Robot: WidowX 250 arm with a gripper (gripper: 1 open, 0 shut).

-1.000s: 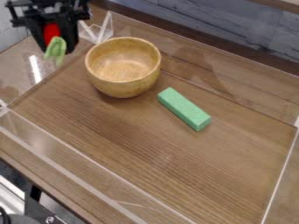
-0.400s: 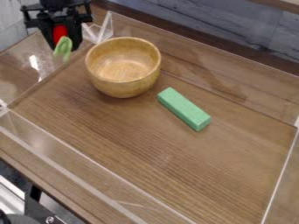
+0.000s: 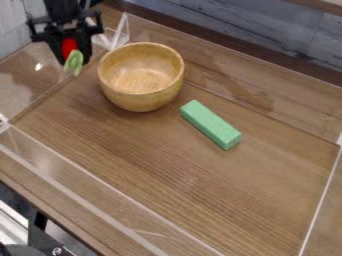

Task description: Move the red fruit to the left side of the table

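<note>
Now the black gripper (image 3: 68, 42) hangs at the far left corner of the table (image 3: 174, 180), pointing straight down, its jaws pinched shut on the red fruit (image 3: 67, 45) — a small bright red toy whose light green leafy stem (image 3: 74, 62) dangles below the fingers. The fruit sits between the jaws, just left of the wooden bowl (image 3: 140, 75) and close to the low clear acrylic wall (image 3: 27, 90) along the table's left edge.

Compared with a second ago, the gripper and its load have slid a little to the right in the view and sunk lower, so the leaf tip now hangs nearer the wood-grain surface. The grip itself looks unchanged. Whether the leaf already brushes the tabletop is too small to tell.

The bowl stands empty at far left-centre, and the green rectangular block (image 3: 211, 124) lies flat near the middle, to the right of the bowl and well apart from the gripper. Neither has shifted.

For the task, this reads as the closing stretch — the fruit already hovers over the left side, and the descent suggests a set-down is close. What likely remains is lowering until the fruit rests on the wood and then letting go. The tight spot between bowl and acrylic wall leaves little room, so a drop there could see the soft fruit roll against either one.
</note>
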